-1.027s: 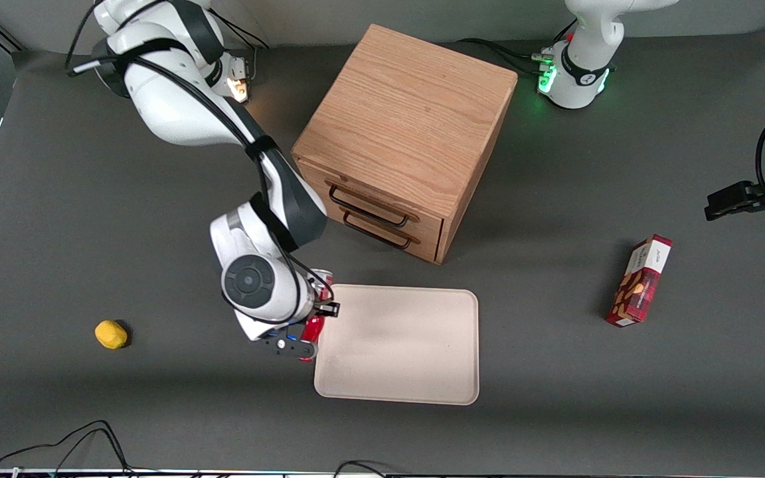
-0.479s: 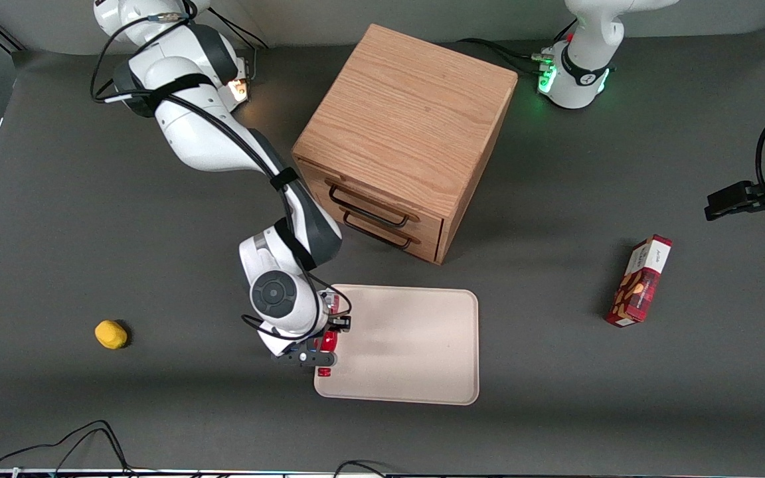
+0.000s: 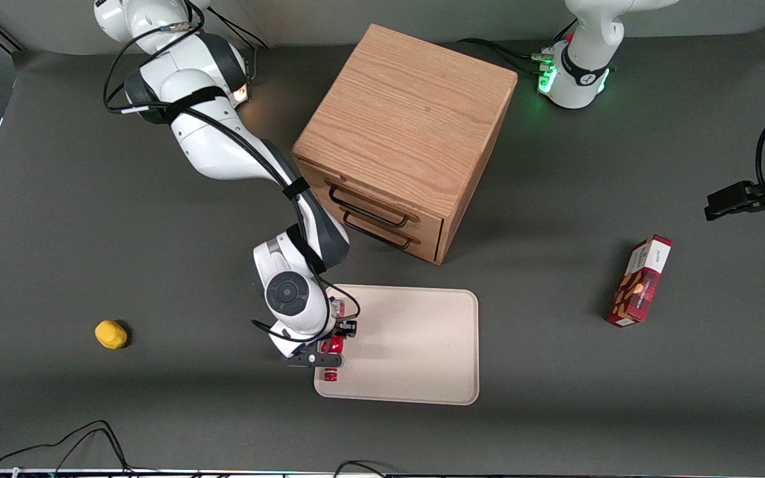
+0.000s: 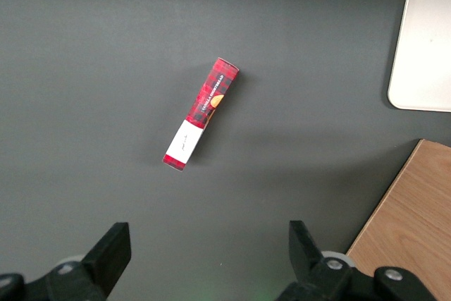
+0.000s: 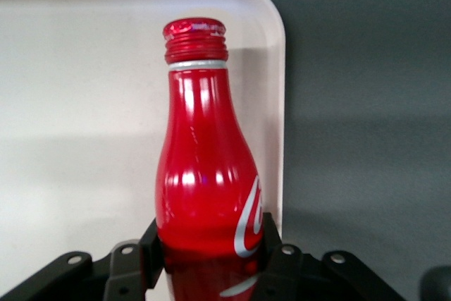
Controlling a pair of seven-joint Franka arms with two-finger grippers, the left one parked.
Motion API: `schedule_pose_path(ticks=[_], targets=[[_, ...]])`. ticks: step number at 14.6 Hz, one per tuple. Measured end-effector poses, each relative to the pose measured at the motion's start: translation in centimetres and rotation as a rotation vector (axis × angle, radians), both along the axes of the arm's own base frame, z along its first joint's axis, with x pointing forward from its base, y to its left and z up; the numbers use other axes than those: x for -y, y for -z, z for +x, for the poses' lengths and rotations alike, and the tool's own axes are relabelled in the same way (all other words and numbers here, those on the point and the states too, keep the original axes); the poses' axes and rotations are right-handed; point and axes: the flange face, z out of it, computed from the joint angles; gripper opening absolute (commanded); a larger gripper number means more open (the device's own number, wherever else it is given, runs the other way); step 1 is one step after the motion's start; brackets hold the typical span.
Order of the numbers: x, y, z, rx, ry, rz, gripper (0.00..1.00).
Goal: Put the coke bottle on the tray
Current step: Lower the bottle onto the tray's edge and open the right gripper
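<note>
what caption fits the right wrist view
Hand shut on the coke bottle, held over the tray near its corner.

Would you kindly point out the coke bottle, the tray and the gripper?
coke bottle point(image 5: 204, 174): right wrist view, red body.
tray point(image 3: 416, 345): front view, bare floor.
gripper point(image 5: 208, 255): right wrist view, between its jaws, clamped around the bottle.

- The bottle point(image 5: 204, 167) is cut off at its base in the right wrist view; in the front view most of it is covered by the claw point(image 3: 329, 344).
- The tray point(image 4: 423, 40) is cropped in the left wrist view.
</note>
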Motion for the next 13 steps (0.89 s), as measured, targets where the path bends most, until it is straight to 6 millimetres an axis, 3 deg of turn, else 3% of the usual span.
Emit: schedule_pose_path(ticks=[1, 2, 3, 5, 6, 13], targets=[[0.00, 0.15, 0.02, 0.003, 0.000, 0.001, 0.11], [-0.03, 0.07, 0.06, 0.005, 0.000, 0.003, 0.41], [-0.03, 0.07, 0.07, 0.007, 0.000, 0.003, 0.64], [-0.05, 0.01, 0.13, 0.012, 0.000, 0.006, 0.93], [-0.06, -0.13, 0.25, 0.021, 0.001, 0.010, 1.00], [0.11, -0.58, 0.61, 0.039, 0.003, 0.013, 1.00]])
